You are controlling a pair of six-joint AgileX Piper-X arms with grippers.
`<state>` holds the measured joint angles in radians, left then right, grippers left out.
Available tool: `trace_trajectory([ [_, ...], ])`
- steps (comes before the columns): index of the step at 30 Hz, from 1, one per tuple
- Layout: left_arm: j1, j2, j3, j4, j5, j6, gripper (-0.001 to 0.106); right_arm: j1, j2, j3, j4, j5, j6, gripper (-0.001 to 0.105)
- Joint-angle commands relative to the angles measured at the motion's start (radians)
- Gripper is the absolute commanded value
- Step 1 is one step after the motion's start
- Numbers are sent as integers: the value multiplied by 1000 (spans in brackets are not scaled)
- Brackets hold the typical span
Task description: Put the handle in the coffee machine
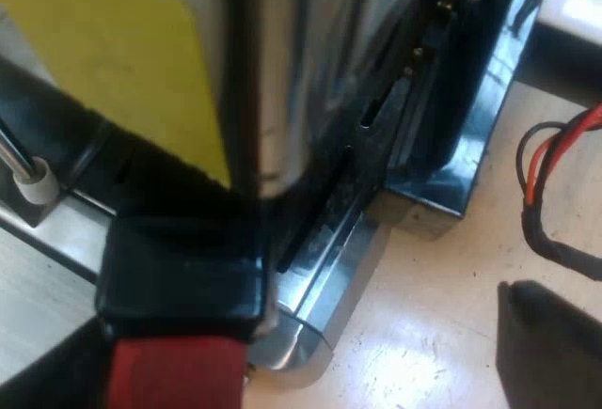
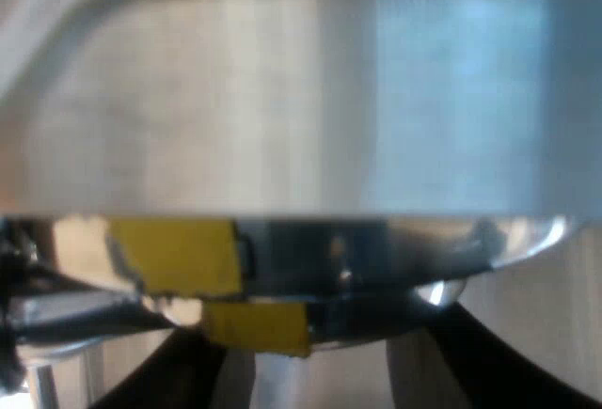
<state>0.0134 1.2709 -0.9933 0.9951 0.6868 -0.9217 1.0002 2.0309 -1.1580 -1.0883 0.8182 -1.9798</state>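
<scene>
One espresso machine (image 1: 282, 70) stands close before the left wrist view, showing one upright chrome edge, one yellow patch (image 1: 122, 52) on its face and a glossy black base (image 1: 470, 117). One holder is at the machine's front. Of it I see a dark handle (image 1: 179, 273) with its red end (image 1: 174, 371) nearest the camera, lying over the bright metal tray ledge (image 1: 329, 277) at the foot of the machine. Whether the holder is locked in cannot be told, since its metal head is hidden by the machine's body. One thin metal rod with a pale tip (image 1: 33, 179) hangs beside the handle. The pale counter (image 1: 442, 315) runs along the base. One dark blurred shape (image 1: 550, 348) lies over the counter and may be part of the left pincer. Whether that pincer is open or closed I cannot tell.

In the right wrist view the right pincer (image 2: 324, 362) sits hard against one broad metal surface (image 2: 301, 99) with a curved shiny rim (image 2: 376, 277) below it. Its two black fingers (image 2: 169, 376) stand spread well apart, and nothing shows clamped between them. Two yellow patches show here, one on the rim (image 2: 174, 254) and one just under it (image 2: 254, 326). The metal surface blocks everything beyond it.
</scene>
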Motion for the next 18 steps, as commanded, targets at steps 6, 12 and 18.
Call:
trace_trajectory([
  [6,-2,-21,-24,-8,-2,6,73,5,-46,-26,-112,-19,-24,36],
  [12,-2,-75,-24,-12,-2,6,73,5,-49,-26,-112,-14,-24,36],
  [18,-2,-145,-24,-31,-2,6,73,5,-54,-26,-112,-11,-24,36],
])
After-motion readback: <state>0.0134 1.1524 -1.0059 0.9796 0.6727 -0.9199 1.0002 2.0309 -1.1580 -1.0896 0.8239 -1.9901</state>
